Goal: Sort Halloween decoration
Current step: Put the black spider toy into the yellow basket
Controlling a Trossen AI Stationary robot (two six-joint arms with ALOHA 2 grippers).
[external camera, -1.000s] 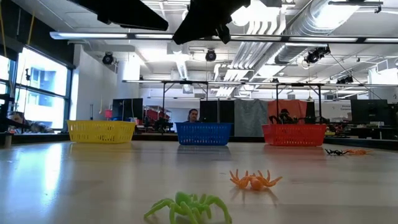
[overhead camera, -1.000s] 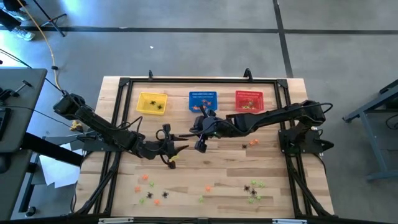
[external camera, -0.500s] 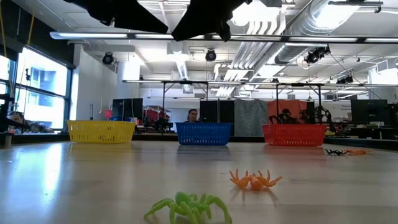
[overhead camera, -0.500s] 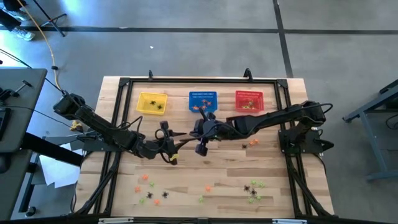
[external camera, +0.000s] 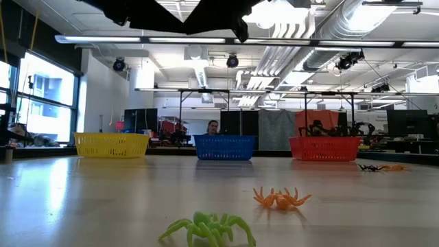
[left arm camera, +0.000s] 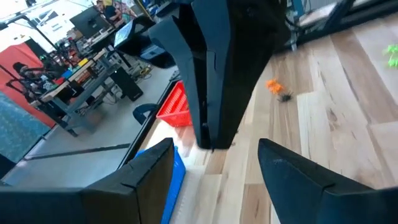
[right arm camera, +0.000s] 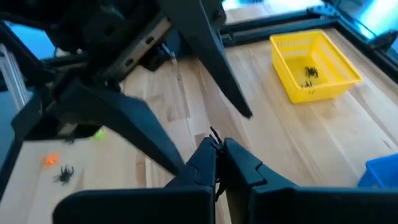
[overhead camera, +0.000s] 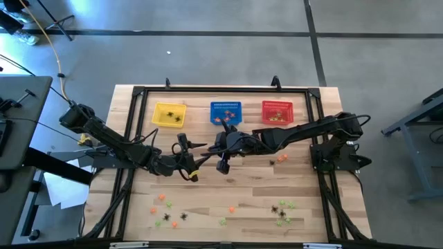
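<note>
A black spider (right arm camera: 214,138) sits pinched at the tip of the right tool (right arm camera: 219,155), whose fingers are pressed together on it at mid-table, apparently bound for the yellow basket (overhead camera: 169,115), which already holds black ones. The left tool (overhead camera: 196,153) faces it just beside, fingers spread wide and empty, as if for a hand-over. More spiders lie loose near the table's (overhead camera: 304,187) front edge: orange (external camera: 280,199), green (external camera: 209,228) and black. Blue (overhead camera: 225,111) and red (overhead camera: 277,111) baskets wait at the far edge.
</note>
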